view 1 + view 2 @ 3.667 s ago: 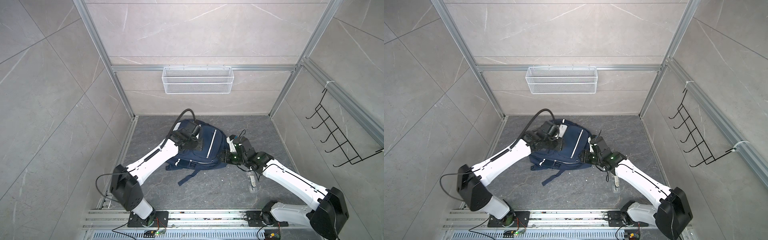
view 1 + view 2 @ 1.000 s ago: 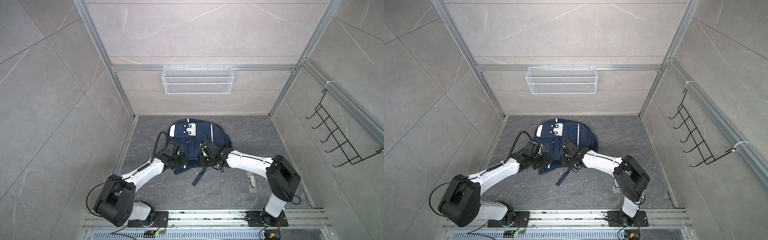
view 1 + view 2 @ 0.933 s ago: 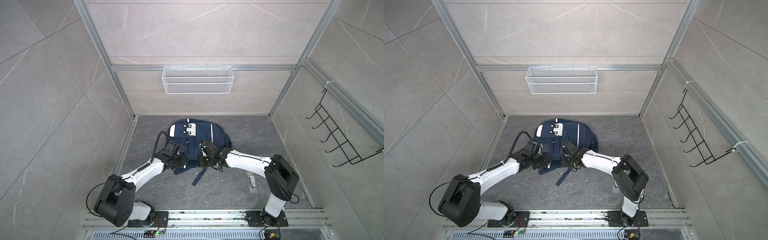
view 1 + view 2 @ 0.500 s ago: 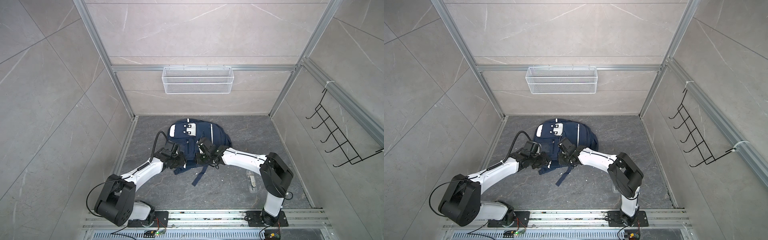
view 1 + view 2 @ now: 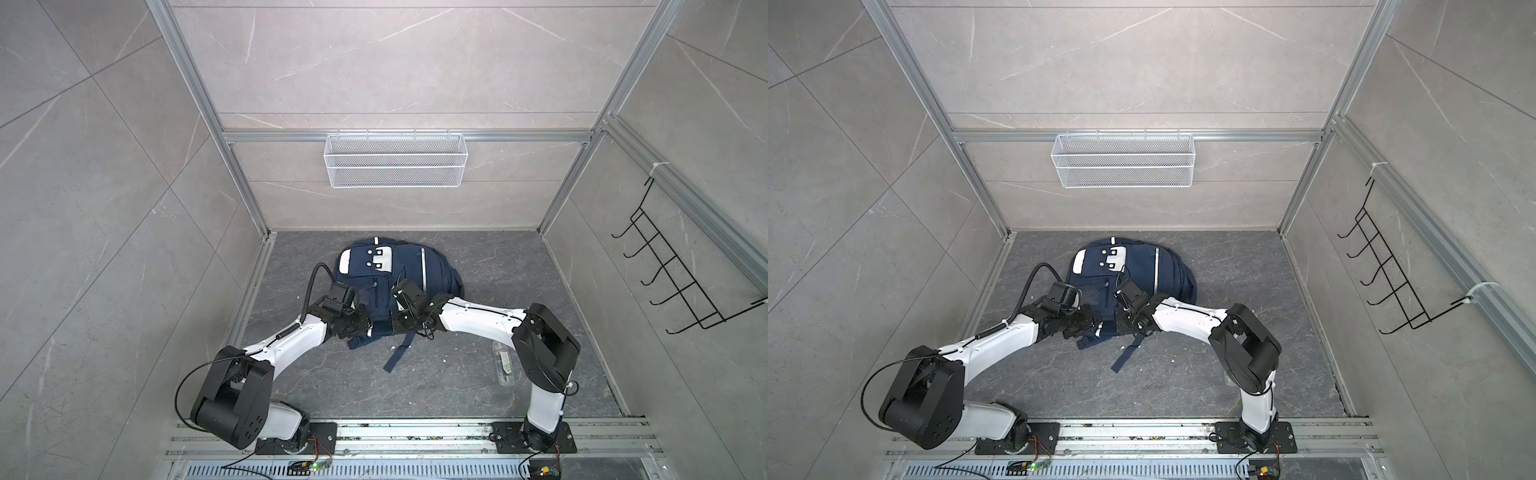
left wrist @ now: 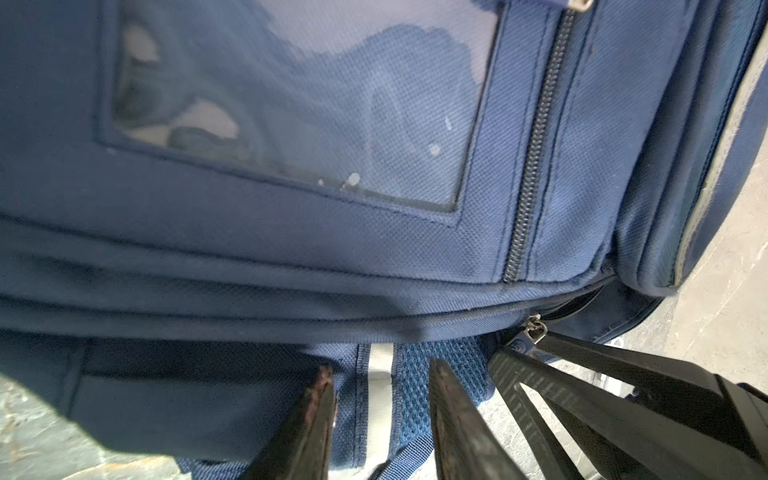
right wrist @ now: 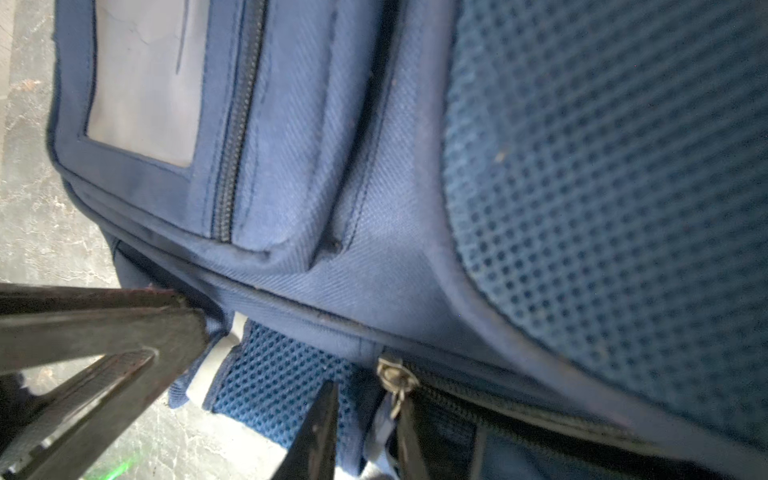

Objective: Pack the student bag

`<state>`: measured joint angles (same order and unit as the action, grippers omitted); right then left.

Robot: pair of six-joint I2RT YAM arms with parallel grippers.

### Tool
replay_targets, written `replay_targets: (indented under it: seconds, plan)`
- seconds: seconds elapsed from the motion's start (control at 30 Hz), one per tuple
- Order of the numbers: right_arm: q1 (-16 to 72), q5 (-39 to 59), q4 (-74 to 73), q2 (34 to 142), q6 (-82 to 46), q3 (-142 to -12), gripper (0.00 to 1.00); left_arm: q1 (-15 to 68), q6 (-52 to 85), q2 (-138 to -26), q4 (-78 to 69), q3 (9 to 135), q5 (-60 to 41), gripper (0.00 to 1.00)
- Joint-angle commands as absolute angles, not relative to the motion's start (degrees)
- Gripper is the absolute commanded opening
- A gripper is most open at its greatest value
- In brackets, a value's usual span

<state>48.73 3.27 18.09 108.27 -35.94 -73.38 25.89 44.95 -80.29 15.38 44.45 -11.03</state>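
Student bag [image 5: 399,270] lies flat on the grey floor [image 5: 457,374] near the back wall [image 5: 395,208]. Left gripper [image 6: 380,370] is part open at its shoulder strap [image 7: 270,386]; right gripper [image 7: 368,399] sits narrowed around the zipper pull [image 7: 395,380], can't tell if it's pinched.

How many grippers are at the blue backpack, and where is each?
2. The left gripper is at the student bag's near edge, at a shoulder strap; the right gripper is beside it, at a zipper pull. None is hidden.
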Motion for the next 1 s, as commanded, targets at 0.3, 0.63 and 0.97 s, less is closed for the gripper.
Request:
replay_targets:
  seconds: [0.3, 0.63, 0.97]
  plan:
    - [50.10, 1.81, 17.31, 109.43, -36.54, -69.91, 0.19, 25.03, 44.55, -81.89, 14.16, 45.70, -12.00, 0.43]
    - [50.72, -0.40, 19.18, 105.28, -36.04, -68.26, 0.12, 24.86, 45.94, -84.32, 9.50, 46.64, -16.97, 0.49]
    - [50.86, -0.53, 22.11, 101.94, -35.08, -69.32, 0.04, 24.87, 47.28, -84.97, 5.02, 45.79, -19.85, 0.51]
